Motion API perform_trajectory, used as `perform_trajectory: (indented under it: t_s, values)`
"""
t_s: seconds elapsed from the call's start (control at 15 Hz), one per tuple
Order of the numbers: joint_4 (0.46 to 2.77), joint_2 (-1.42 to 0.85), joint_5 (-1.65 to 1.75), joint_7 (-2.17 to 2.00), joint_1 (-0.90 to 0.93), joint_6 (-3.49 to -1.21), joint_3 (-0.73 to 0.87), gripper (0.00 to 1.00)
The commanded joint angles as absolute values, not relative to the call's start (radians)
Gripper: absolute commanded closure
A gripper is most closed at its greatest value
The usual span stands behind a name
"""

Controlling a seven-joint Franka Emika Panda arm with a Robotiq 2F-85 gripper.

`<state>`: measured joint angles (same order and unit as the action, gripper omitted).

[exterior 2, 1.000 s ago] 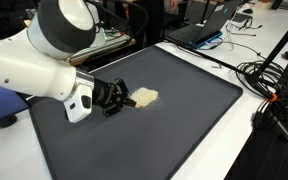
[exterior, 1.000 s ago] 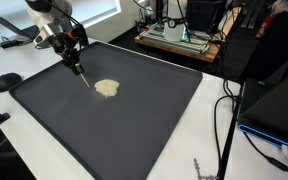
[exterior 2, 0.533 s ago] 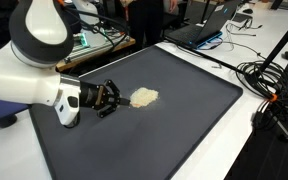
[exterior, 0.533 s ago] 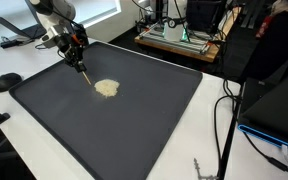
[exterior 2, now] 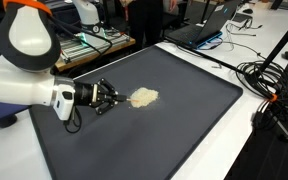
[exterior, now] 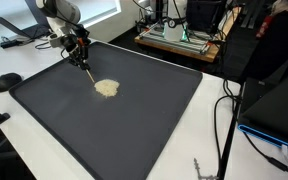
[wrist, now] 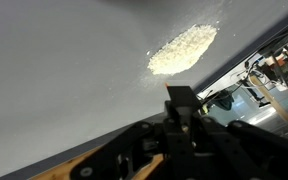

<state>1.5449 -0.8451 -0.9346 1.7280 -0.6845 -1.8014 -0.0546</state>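
The gripper (exterior: 81, 56) was clamped on the upper end of a thin, light, apparently stiff stick-like tool (exterior: 88, 72), while the pale loose granular pile (exterior: 106, 88), judged ungraspable and easily scattered, lay near the middle of the dark rectangular mat (exterior: 134, 125).

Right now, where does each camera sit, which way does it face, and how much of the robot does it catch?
Exterior view: raised, off the dark mat, looking down across it at the pale pile; shows the wrist and the gripper, shut on a thin stick.
Exterior view: beside the white arm, which fills the near side, looking across the dark mat toward cluttered desks.
Wrist view: on the wrist, looking past the fingers to the pale pile.
Shared: all three show the pale pile on the dark mat.
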Motion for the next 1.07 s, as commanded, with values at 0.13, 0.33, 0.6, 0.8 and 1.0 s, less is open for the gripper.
perform_trajectory:
  t_s: [0.13, 0.33, 0.6, 0.8, 1.0]
  values:
    - [1.718, -0.730, -1.046, 1.950, -0.674, -1.806, -0.009, 0.97]
    - [1.804, -0.667, -1.100, 2.025, -0.654, -1.822, 0.017, 0.97]
    - [1.911, -0.583, -1.164, 2.059, -0.588, -1.857, 0.067, 0.97]
    - [1.991, -0.523, -1.205, 2.033, -0.521, -1.912, 0.121, 0.97]
    - [2.066, -0.464, -1.233, 2.019, -0.459, -1.972, 0.167, 0.97]
